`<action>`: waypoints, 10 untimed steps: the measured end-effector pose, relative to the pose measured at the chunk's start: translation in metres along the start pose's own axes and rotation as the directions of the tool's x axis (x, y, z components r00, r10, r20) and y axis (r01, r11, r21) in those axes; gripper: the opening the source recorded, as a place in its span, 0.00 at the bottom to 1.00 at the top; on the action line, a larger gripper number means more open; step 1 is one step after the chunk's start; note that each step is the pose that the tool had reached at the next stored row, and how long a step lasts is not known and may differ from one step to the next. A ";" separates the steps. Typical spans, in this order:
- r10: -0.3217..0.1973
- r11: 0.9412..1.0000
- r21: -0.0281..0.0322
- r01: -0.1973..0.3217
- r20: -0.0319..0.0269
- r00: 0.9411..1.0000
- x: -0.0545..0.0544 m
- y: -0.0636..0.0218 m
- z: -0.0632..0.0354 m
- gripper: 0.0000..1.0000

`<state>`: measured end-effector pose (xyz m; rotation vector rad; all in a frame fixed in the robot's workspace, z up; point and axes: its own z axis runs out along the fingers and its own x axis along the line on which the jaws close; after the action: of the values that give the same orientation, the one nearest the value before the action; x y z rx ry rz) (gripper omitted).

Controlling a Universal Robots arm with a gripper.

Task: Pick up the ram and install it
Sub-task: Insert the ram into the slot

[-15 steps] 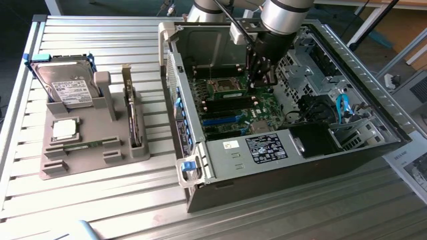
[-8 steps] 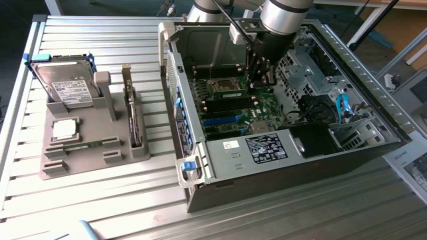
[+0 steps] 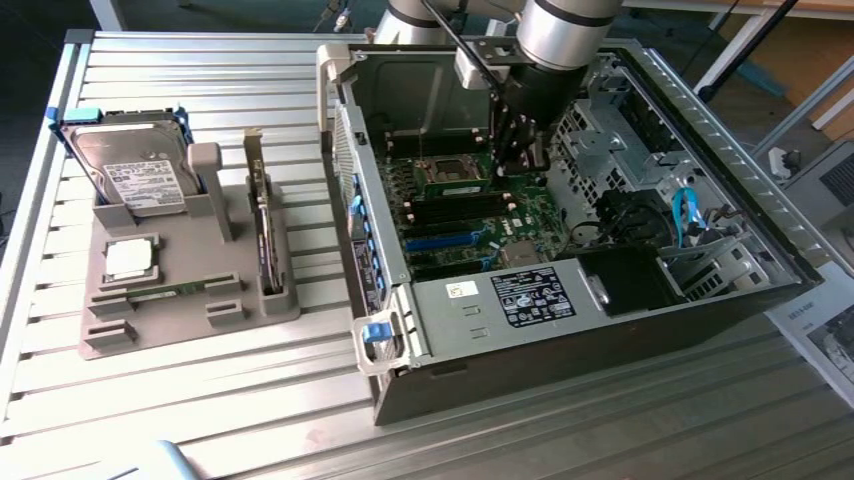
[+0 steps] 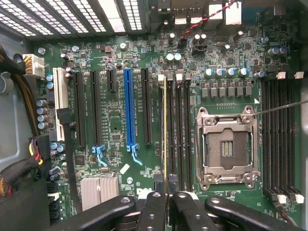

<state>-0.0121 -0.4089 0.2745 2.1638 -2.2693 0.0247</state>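
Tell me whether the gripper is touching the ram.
Touching. The wrist view shows the gripper closed against both sides of the ram, which is seen edge-on, with no gap between them.

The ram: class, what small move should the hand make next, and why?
Probably a straight press toward the motherboard. The hand is shut on the ram, seen edge-on in the wrist view and running along the dark memory slots beside the open processor socket, so it looks lined up. Whether it already touches a slot I cannot tell.
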 end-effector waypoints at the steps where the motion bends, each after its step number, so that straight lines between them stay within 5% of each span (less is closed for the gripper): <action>1: 0.000 1.000 0.000 0.000 0.000 1.000 0.000 0.0001 0.0004 0.12; 10: 0.000 1.000 0.000 0.000 0.000 1.000 -0.001 0.0012 0.0077 0.12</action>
<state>-0.0132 -0.4084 0.2668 2.1638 -2.2694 0.0247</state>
